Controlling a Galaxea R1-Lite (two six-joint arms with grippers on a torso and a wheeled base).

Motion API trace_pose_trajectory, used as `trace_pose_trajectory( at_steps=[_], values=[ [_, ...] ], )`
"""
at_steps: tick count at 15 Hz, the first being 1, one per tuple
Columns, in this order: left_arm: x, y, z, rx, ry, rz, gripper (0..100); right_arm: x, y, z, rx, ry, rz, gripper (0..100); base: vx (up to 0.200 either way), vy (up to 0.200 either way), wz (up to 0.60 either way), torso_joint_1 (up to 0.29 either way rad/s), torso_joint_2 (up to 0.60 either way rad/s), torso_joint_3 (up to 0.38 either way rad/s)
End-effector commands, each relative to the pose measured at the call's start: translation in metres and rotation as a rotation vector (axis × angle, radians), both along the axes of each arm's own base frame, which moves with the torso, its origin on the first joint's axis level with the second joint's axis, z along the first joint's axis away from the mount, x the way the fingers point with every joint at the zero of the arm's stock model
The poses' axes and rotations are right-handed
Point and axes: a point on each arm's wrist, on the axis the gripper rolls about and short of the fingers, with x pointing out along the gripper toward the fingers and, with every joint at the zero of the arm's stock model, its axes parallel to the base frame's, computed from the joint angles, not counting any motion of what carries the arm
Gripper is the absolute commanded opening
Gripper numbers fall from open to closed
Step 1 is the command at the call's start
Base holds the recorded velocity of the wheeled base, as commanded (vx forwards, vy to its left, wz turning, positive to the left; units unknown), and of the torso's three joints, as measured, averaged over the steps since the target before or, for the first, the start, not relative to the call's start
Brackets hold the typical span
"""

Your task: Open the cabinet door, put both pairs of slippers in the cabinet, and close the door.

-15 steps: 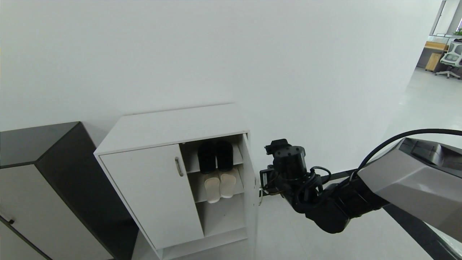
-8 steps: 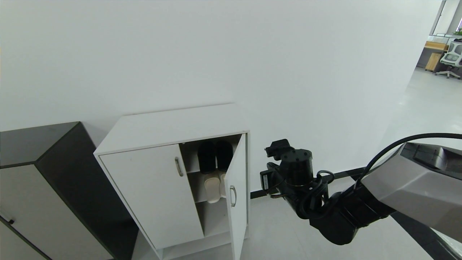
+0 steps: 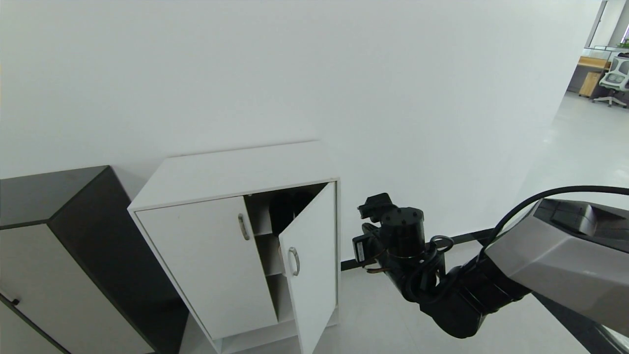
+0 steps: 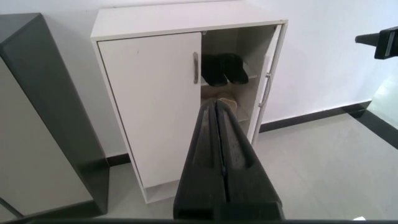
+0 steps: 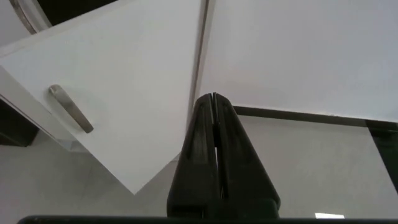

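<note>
Your cabinet [image 3: 236, 172] stands against the wall, with a black cabinet [image 3: 73, 206] just beside it on your left. Its left door [image 3: 206, 260] is closed, and its right door [image 3: 309, 255] hangs partly open, angled across the opening with its handle [image 3: 294, 261] facing you. Both pairs are inside: the black slippers [image 4: 224, 68] sit on the top shelf, and the pale slippers [image 4: 229, 98] are on the shelf below, mostly hidden. Your right gripper [image 5: 213, 96] is raised, near the cabinet's right side and the door's hinged edge, with its 2 jaws pressed together on nothing. Your left gripper [image 4: 216, 102] hangs back in front of the cabinet, well apart from it, its jaws also pressed together and empty.
</note>
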Motion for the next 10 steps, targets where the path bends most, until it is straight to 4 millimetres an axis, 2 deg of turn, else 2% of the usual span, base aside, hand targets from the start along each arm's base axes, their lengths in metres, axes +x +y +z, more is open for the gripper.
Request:
trace_pose_trajectory(
  at_steps=[1,8,10],
  values=[
    [0.0,0.0,0.0,0.0,0.0,0.001,0,-0.0006,0.0012,-0.0037,-0.006,0.006,0.003,0,0.0,0.0,0.6,0.007,0.0,-0.002],
    [0.0,0.0,0.0,0.0,0.0,0.001,0,-0.0017,0.0029,-0.0029,0.006,-0.004,0.014,0,0.0,0.0,0.6,0.002,0.0,0.002],
    [0.0,0.0,0.0,0.0,0.0,0.001,0,-0.0022,-0.0017,-0.0048,-0.011,-0.004,0.015,0,0.0,0.0,0.0,0.0,0.0,0.0]
  ],
)
